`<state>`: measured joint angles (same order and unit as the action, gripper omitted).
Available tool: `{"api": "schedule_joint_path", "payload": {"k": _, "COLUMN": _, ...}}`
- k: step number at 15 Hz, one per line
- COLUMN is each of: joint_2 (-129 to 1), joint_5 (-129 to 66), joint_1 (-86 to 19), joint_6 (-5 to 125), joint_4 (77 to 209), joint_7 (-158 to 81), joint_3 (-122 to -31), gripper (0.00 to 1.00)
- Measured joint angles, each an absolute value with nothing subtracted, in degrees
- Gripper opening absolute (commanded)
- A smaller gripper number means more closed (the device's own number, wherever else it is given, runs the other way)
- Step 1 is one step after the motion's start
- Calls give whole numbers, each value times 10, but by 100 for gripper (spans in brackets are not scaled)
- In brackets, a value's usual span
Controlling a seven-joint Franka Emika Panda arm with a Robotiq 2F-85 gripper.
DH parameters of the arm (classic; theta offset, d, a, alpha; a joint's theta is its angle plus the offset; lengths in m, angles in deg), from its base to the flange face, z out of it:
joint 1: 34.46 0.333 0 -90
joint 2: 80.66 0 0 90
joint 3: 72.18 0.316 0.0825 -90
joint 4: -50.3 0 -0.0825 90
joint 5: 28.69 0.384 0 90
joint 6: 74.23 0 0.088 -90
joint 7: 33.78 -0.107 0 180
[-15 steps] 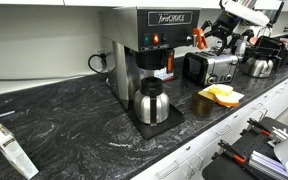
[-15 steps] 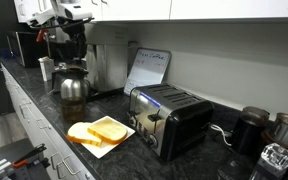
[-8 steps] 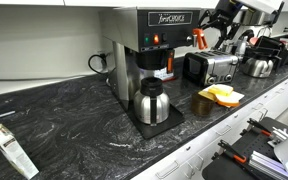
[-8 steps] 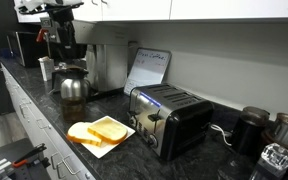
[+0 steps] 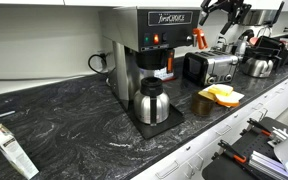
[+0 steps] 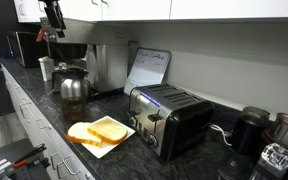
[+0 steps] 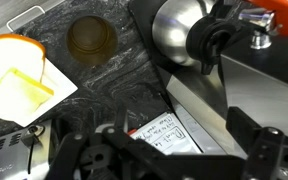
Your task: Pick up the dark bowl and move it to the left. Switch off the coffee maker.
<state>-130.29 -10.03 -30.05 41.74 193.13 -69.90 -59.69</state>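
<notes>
The dark bowl [image 7: 91, 40] stands empty on the black counter, between the toast plate and the steel carafe [image 7: 179, 28]; in an exterior view it [image 5: 202, 104] is right of the carafe. The coffee maker [image 5: 149, 55] is tall, steel and black, with orange-red switches [image 7: 260, 17]; it also shows in an exterior view [image 6: 76, 55]. My gripper [image 5: 225, 9] hangs high above the counter, right of the brewer's top. Its fingers [image 7: 69, 150] stand wide apart with nothing between them. It touches neither bowl nor brewer.
A white plate with toast [image 5: 221, 95] lies beside the bowl. A chrome-and-black toaster [image 5: 209, 67] and a steel kettle [image 5: 259, 66] stand further along. A white card [image 6: 149, 70] leans on the wall. Cabinets hang close above the gripper.
My gripper has risen towards the cabinets and drifted a little sideways. The bowl, carafe and plate have not moved.
</notes>
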Motion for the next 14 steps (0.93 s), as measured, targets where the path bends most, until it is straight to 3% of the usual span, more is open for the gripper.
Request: {"api": "schedule_joint_path", "payload": {"k": 14, "joint_2": -1321, "joint_5": -100, "joint_1": -284, "joint_6": 417, "joint_4": 1905, "joint_7": -674, "joint_3": -568, "gripper": 100}}
